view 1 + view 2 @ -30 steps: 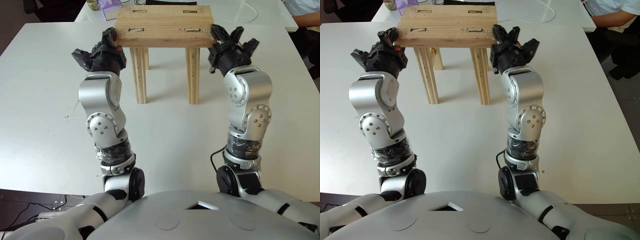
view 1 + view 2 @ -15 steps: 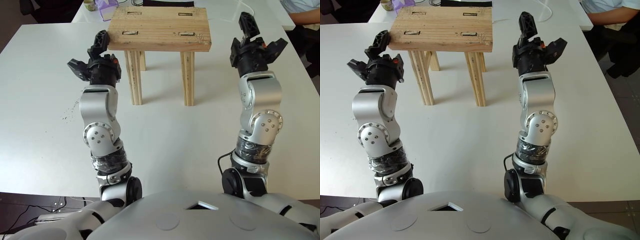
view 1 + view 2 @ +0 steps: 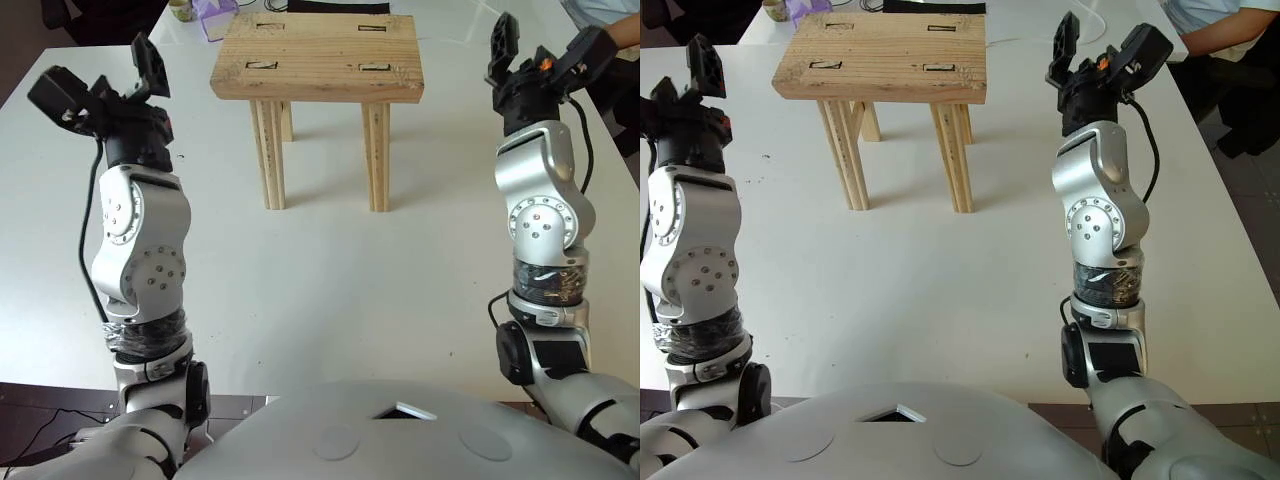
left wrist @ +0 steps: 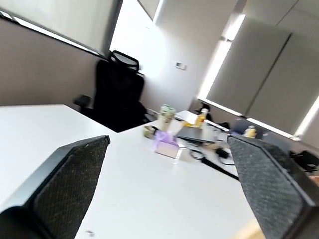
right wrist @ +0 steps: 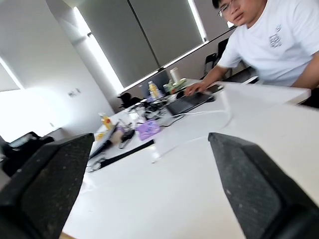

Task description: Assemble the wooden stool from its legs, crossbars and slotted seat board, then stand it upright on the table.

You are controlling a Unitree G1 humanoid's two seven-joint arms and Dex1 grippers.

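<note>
The stool stands upright on the table, between the two grippers and touching neither. Its seat board shows four slots on top. The two front legs are plain to see. The back legs are mostly hidden behind them, with only a strip of each showing beside the front legs. The crossbars lie under the seat, so how they sit cannot be told.

The left gripper is held up off the table, well out to the stool's left, its two fingers spread wide with nothing between them. The right gripper is raised the same way, well out to the stool's right, also wide open and empty. From each wrist, bare tabletop lies between the finger pads, and the far clutter includes a purple box, bottles and a laptop.

Beyond the left gripper, past the stool's far corner, a purple box is cut off by the frame. A thin white cable lies beyond the right gripper.
</note>
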